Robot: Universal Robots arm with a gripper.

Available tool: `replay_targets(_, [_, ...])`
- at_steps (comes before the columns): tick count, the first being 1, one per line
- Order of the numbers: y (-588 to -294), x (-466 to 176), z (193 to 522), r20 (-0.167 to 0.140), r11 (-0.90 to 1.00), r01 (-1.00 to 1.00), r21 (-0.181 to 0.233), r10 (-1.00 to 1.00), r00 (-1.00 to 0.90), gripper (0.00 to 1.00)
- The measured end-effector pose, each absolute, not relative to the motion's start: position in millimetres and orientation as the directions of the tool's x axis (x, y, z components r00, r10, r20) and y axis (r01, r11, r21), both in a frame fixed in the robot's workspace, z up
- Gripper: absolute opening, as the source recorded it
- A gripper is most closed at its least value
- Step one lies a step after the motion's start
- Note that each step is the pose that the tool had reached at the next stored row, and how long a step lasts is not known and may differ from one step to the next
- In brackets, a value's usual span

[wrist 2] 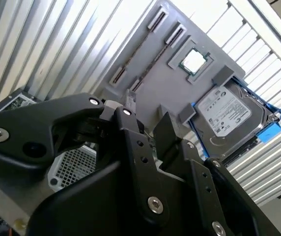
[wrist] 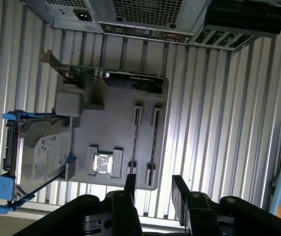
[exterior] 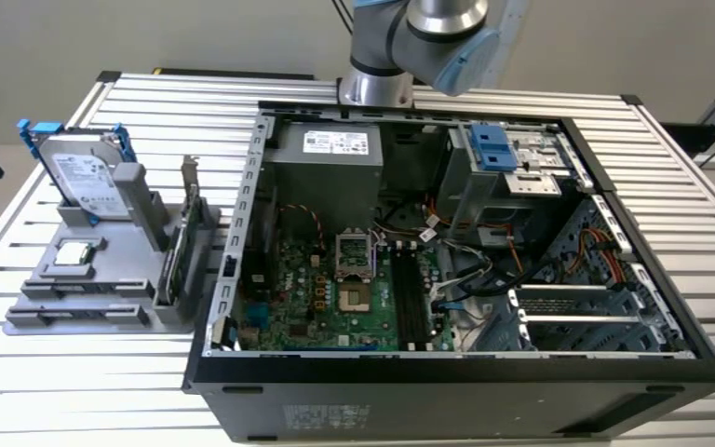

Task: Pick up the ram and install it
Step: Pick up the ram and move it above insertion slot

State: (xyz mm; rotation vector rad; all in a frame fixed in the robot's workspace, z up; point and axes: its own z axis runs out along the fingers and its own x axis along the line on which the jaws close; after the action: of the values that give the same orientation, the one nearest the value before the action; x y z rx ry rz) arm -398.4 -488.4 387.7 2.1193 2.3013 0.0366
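A grey parts holder (wrist: 116,132) lies on the slatted table, beside the open computer case (exterior: 457,368). Two long slots in it each show a thin dark strip between end clips (wrist: 134,142) (wrist 2: 136,49). This may be the ram on edge, but I cannot tell. My gripper (wrist: 154,189) (wrist 2: 147,110) hangs high above the holder, open, with nothing between its black fingers. In the first wrist view its gap sits over the holder's edge, near the slot ends. Inside the case, the black memory slots (exterior: 410,298) lie on the green motherboard. The arm (exterior: 432,37) rises behind the case.
The holder also carries a silver hard drive with blue rails (exterior: 85,177) (wrist: 44,152) (wrist 2: 229,115), a square processor chip (exterior: 74,251) (wrist: 102,163) (wrist 2: 194,61) and an upright expansion card with a metal bracket (exterior: 178,251) (wrist: 126,76). Cables and drive bays crowd the case's right side.
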Motion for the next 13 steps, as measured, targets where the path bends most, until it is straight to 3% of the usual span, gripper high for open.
replay_targets(13, [-489.1,-398.3,385.4,0.006,0.009,1.0,0.023,1.0,-0.01,1.0])
